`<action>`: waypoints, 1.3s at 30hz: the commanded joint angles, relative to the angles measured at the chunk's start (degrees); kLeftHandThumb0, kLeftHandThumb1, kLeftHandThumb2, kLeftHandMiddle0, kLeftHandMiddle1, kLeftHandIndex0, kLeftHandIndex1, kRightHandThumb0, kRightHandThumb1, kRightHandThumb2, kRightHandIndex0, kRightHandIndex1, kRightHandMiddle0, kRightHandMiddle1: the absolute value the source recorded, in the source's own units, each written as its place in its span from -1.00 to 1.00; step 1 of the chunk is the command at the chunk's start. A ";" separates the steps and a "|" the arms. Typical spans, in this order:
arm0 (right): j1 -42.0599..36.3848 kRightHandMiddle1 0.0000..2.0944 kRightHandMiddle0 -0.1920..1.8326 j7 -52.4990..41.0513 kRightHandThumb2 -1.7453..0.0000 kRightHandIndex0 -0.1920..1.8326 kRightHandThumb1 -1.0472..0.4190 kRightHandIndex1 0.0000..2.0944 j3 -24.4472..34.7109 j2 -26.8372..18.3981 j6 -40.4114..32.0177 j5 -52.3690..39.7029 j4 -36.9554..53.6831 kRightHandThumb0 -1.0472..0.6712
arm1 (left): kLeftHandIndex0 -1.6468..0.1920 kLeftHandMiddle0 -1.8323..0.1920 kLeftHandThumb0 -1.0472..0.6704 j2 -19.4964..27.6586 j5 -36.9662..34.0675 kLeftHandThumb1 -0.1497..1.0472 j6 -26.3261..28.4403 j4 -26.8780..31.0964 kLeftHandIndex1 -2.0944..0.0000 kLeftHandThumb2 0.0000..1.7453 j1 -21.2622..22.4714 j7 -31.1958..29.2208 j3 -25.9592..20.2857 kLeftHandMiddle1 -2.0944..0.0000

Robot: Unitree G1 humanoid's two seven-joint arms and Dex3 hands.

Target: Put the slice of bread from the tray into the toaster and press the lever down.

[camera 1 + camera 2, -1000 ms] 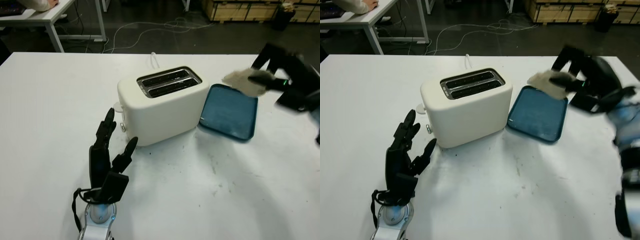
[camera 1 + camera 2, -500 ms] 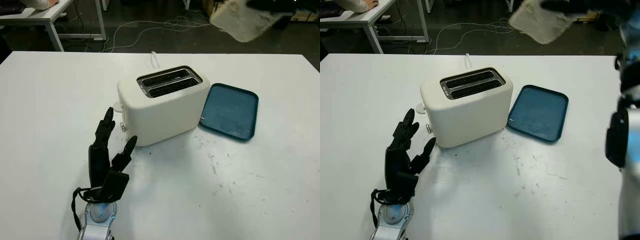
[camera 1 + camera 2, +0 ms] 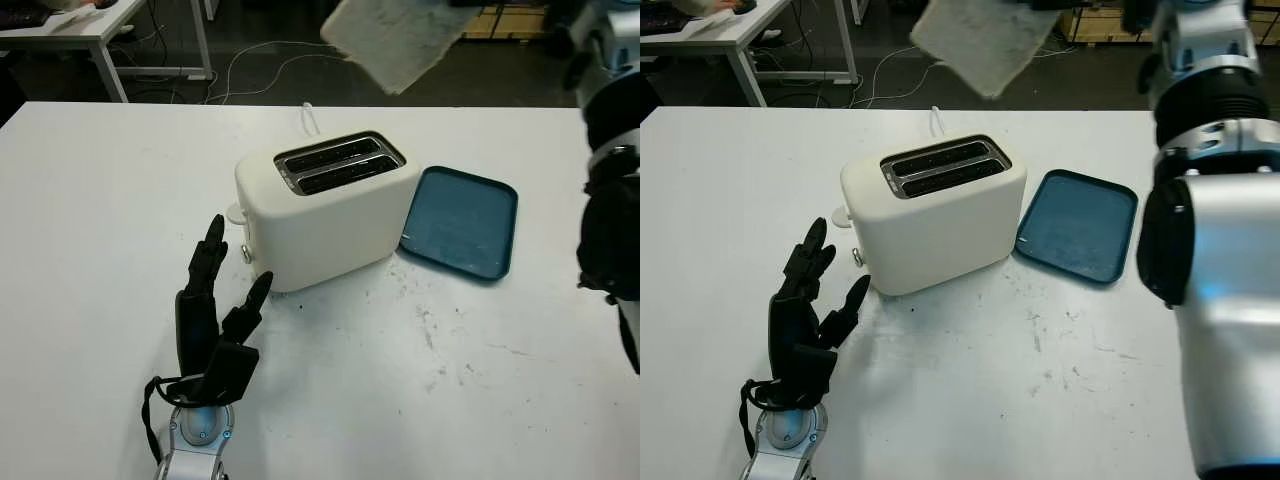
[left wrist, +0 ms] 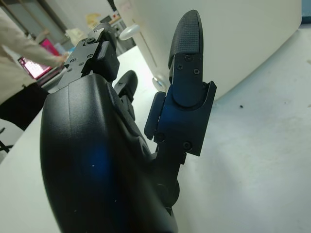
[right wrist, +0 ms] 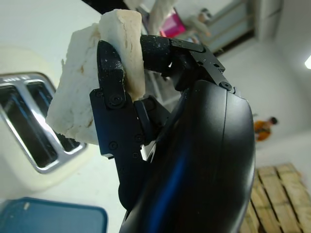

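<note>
The slice of bread (image 3: 391, 40) is held up in the air by the right hand (image 5: 146, 126), above and just behind the toaster (image 3: 325, 205), w/ the fingers (image 5: 112, 104) clamped on its edge; in the right wrist view the slots are seen below the slice. The slice is tilted, not yet in either slot. The right arm (image 3: 1215, 250) is seen large at the right side of the head views.

The left hand (image 3: 212, 320) is held still above the table (image 3: 90, 200) just in front-left of the toaster, palm open, nothing held, fingertips near the lever knob (image 3: 246, 254) but apart from it.

The toaster is set near the table's middle, slots (image 3: 338, 165) up and unfilled. The blue tray (image 3: 460, 222) is placed just beside it on the right, almost touching its corner, w/ nothing on it.

The table surface is white, w/ dark scuffs and specks (image 3: 440, 345) in front of the tray. A white cord (image 3: 310, 118) runs off the far edge behind the toaster. Beyond the table a dark floor is seen, w/ loose cables (image 3: 270, 65), a second white table (image 3: 95, 35) at far left and wooden pallets (image 3: 1110, 20) at far right. A person (image 4: 17, 63) is seen at a desk in the left wrist view.
</note>
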State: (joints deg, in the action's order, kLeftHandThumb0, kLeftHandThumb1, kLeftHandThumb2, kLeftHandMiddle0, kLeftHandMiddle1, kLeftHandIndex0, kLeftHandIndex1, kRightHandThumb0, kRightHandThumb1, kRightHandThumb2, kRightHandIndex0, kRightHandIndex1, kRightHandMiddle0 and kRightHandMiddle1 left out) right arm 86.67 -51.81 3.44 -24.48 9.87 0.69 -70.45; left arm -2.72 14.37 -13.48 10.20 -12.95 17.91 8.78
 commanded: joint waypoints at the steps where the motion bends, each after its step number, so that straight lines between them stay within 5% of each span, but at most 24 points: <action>1: 1.20 0.67 0.18 -1.38 0.87 0.35 -0.83 0.67 0.29 1.24 -3.89 -0.92 -0.91 -0.29 | 0.52 0.81 -0.47 -1.48 0.19 0.79 -1.07 -0.22 0.99 -0.65 0.07 0.61 -0.15 0.36; 10: -1.47 0.67 0.09 -4.09 0.75 0.29 -0.83 0.67 -2.55 2.61 -0.70 1.80 -1.31 -0.26 | 0.52 0.81 -0.49 -1.31 0.96 0.79 -1.35 -0.49 0.99 -0.65 0.05 1.44 -0.08 0.35; 22: -4.59 0.67 0.09 -3.03 0.84 0.25 -0.83 0.67 -3.61 3.50 3.92 3.26 -3.12 -0.42 | 0.52 0.80 -0.47 -1.16 1.18 0.79 -3.36 -2.05 1.00 -0.65 0.31 2.28 -0.22 0.36; 39: -6.72 0.67 0.10 2.99 0.73 0.26 -0.83 0.67 -6.70 4.11 8.98 8.50 -3.60 -0.33 | 0.53 0.80 -0.47 -1.08 1.05 0.79 -4.47 -2.93 1.00 -0.65 0.14 2.74 -0.45 0.39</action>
State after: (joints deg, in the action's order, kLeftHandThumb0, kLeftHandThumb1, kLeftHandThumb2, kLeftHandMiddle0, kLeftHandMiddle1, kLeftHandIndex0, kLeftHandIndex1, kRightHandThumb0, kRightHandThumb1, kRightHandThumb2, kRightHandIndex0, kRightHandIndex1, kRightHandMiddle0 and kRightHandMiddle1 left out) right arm 80.47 -49.66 -2.92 -21.03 17.56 8.57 -73.93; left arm -2.72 15.12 -16.59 7.91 -12.94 20.27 8.54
